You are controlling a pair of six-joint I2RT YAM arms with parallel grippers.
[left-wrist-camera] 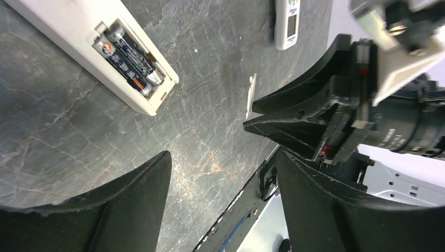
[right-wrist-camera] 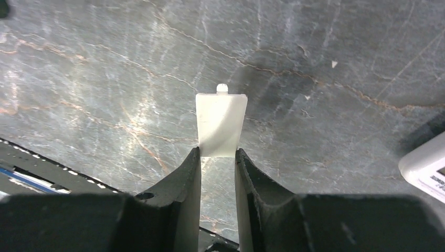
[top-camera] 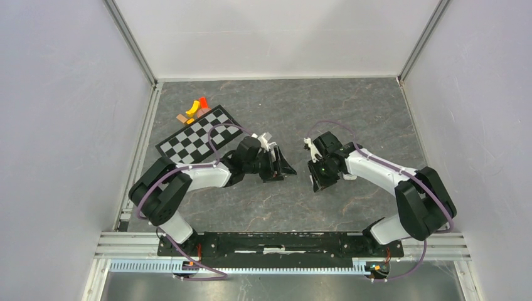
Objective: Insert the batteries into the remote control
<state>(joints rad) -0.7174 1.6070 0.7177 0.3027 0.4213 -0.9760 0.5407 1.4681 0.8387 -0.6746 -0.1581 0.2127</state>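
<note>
The remote control lies back up at the top left of the left wrist view. Its battery bay is uncovered, and two batteries lie side by side in it. My left gripper is open and empty above the bare table, near the remote's open end. It also shows in the top view, where the remote is hidden under the arm. My right gripper is shut on a small white battery cover with a tab at its far end. It holds the cover above the table, opposite my left gripper.
A second white handset with a display window lies beyond the right gripper, and its corner shows in the right wrist view. A checkerboard and coloured blocks lie at the back left. The black base rail runs along the near edge.
</note>
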